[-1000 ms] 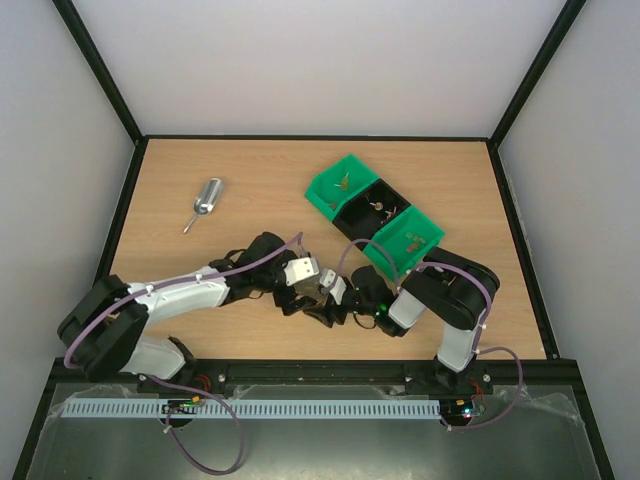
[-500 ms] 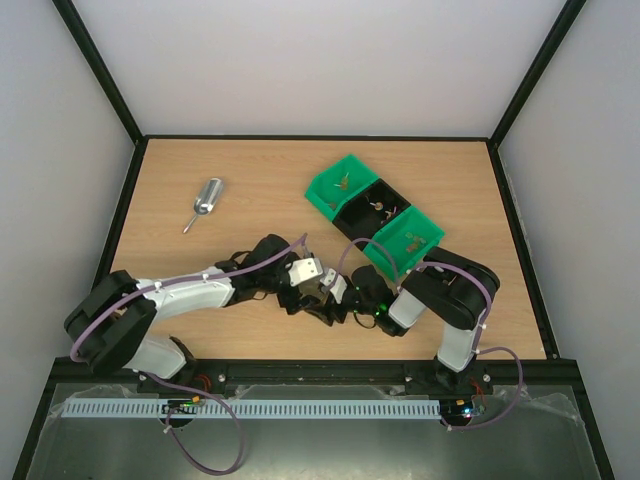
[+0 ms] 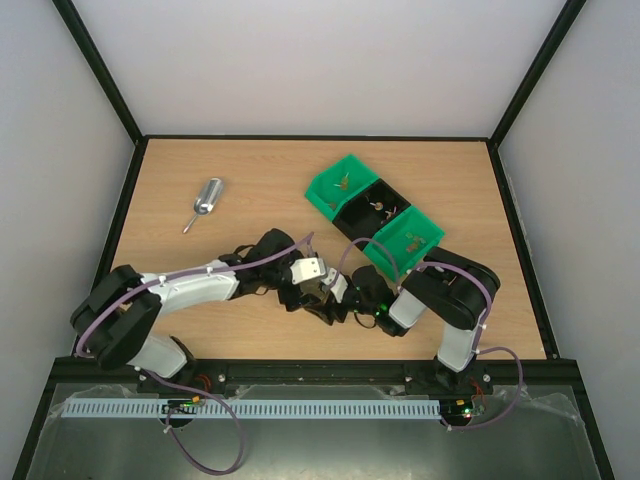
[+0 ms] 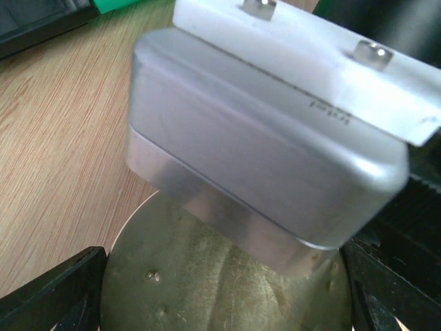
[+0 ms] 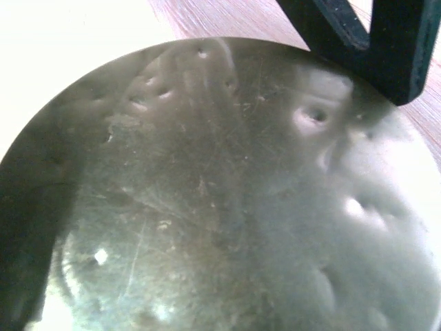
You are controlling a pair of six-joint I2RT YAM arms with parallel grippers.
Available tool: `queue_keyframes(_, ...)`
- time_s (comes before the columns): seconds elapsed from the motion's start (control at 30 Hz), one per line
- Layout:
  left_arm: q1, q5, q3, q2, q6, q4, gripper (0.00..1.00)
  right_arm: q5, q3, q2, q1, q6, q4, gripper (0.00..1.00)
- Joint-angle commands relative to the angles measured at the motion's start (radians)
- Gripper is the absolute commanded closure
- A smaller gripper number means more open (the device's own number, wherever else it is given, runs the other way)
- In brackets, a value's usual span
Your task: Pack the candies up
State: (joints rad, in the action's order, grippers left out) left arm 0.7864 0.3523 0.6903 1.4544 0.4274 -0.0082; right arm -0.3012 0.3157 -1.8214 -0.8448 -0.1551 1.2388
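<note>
Several candies lie in diagonal bins toward the wooden tabletop's right edge, white walls around; their axes are unreadable. Left gripper clasps a metal disc; right gripper's spread is unclear.

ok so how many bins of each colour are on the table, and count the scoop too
green bins: 2
black bin: 1
metal scoop: 1
total: 4
</note>
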Motion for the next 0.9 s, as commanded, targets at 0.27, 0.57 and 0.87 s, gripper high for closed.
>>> queue_keyframes(0.27,-0.049,0.153,0.065,0.059,0.459,-0.291,0.36,-0.106,-0.031,0.017,-0.007,-0.048,-0.006,0.58)
queue_keyframes(0.57,-0.11,0.201,0.111,0.09,0.698,-0.403,0.36,-0.126,-0.027,0.015,-0.006,-0.055,-0.001,0.59)
queue_keyframes(0.87,-0.171,0.198,0.162,0.144,0.542,-0.356,0.36,-0.091,-0.023,0.021,-0.005,-0.057,-0.007,0.34)
